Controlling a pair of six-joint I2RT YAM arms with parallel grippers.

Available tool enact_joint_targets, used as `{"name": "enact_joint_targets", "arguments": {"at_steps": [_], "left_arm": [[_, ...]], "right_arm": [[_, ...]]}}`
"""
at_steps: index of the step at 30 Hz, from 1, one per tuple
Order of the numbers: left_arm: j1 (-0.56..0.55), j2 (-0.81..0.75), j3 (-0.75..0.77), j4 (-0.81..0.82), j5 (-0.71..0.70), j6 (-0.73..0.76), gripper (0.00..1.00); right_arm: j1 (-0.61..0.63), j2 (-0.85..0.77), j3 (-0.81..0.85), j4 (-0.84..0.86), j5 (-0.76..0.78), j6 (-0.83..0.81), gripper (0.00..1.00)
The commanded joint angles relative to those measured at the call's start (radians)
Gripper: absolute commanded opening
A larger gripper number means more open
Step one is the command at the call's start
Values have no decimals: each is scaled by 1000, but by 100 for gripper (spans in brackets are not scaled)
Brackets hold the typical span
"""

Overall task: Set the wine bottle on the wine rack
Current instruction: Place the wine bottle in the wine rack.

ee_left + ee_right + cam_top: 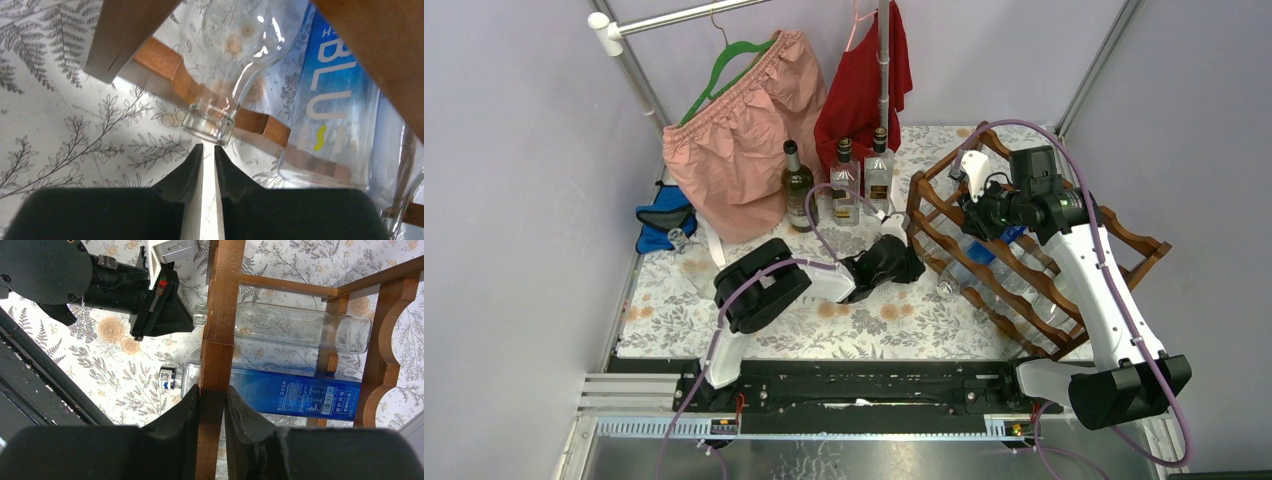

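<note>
Clamping wine rack (220,315): right tool (212,392); left tool (208,148) closed, empty.

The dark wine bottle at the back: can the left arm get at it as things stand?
Probably yes. The dark wine bottle stands upright with bare tablecloth before it, and the left gripper is shut on nothing. The pink garment beside it hangs close.

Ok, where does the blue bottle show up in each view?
Top external: the blue bottle is right of centre, lying inside the wine rack.
Left wrist: the blue bottle fills the right side, its white lettering facing the camera.
Right wrist: the blue bottle lies level at lower centre-right.
Shared landmark: the wine rack's reddish-brown wood, in all three views.
</note>
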Motion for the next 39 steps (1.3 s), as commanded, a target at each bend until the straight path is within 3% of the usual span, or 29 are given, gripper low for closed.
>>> {"name": "enact_joint_targets", "arguments": {"at_steps": [1,5,13,17,21,28,39], "left_arm": [[7,-32,-52,36,31,24,20],[6,-86,-140,84,61,19,23],[-21,-277,-325,131,148,79,38],[-41,-435,-394,68,154,141,48],[-41,-601,-408,-55,114,227,61],[-23,-839,-334,-285,-30,409,97],[174,-1052,-221,-461,44,432,99]], "right_arm": [[34,31,-50,-102,-174,-13,3],[35,35,-38,-102,-178,-12,14],[34,65,76,-113,-196,2,66],[35,80,156,-116,-196,12,86],[34,81,231,-114,-193,31,99],[35,42,298,-116,-218,45,100],[33,-194,147,-64,-476,-45,100]]}}
